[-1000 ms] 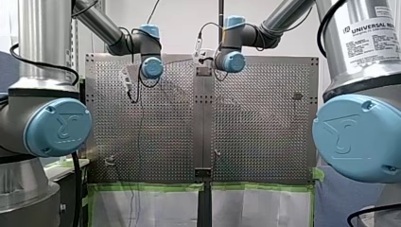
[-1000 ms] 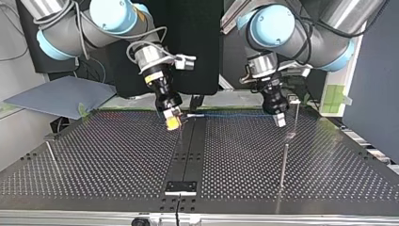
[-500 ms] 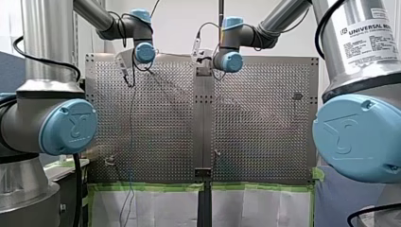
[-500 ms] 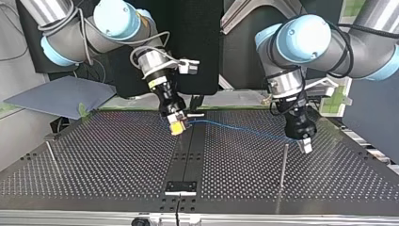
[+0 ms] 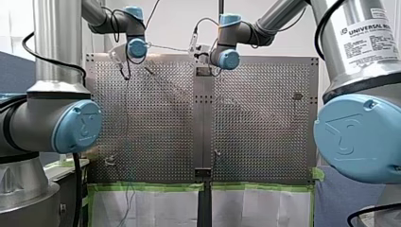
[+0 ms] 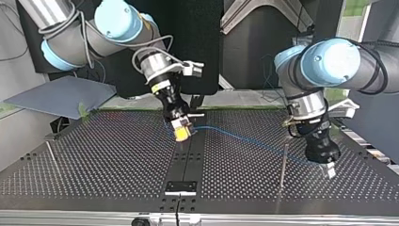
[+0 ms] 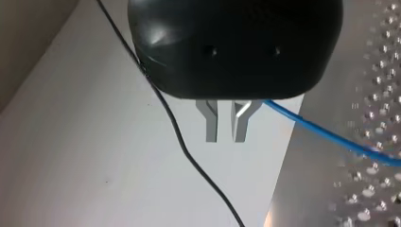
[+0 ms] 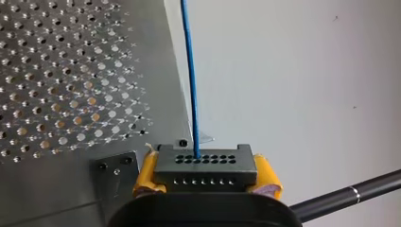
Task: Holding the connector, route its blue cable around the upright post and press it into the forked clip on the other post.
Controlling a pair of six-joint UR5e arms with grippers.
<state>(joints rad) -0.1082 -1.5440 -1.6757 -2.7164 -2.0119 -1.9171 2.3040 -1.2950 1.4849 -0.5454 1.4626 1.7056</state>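
Connector (image 8: 205, 168), a dark block with rows of small holes, sits clamped by its two ends between the yellow pads (image 8: 147, 174) of the right gripper (image 8: 205, 174). The blue cable (image 8: 190, 80) leaves one hole in the connector's face. It runs straight ahead of that gripper, toward its 12 o'clock, along the edge of the perforated surface (image 8: 61, 85).

In the top view the right gripper (image 6: 181, 133) hangs over the dark centre strip of the surface (image 6: 94, 160). From it the blue cable (image 6: 244, 140) stretches in a nearly straight line toward 4 o'clock to the left gripper (image 6: 328, 171). The upright post (image 6: 283, 165) stands close by, at the left gripper's 9 o'clock. The cable crosses the post near its top, but which side it passes cannot be told. A second thin post (image 6: 51, 154) stands well apart, near the surface's 9 o'clock edge.

In the left wrist view the left gripper (image 7: 226, 127) has its metal fingers (image 7: 211, 124) drawn narrow, pinching the blue cable (image 7: 326, 136). The cable comes out near their roots and leads off sideways over the surface (image 7: 373, 71). A thin black wire (image 7: 182, 146) hangs beside the gripper.
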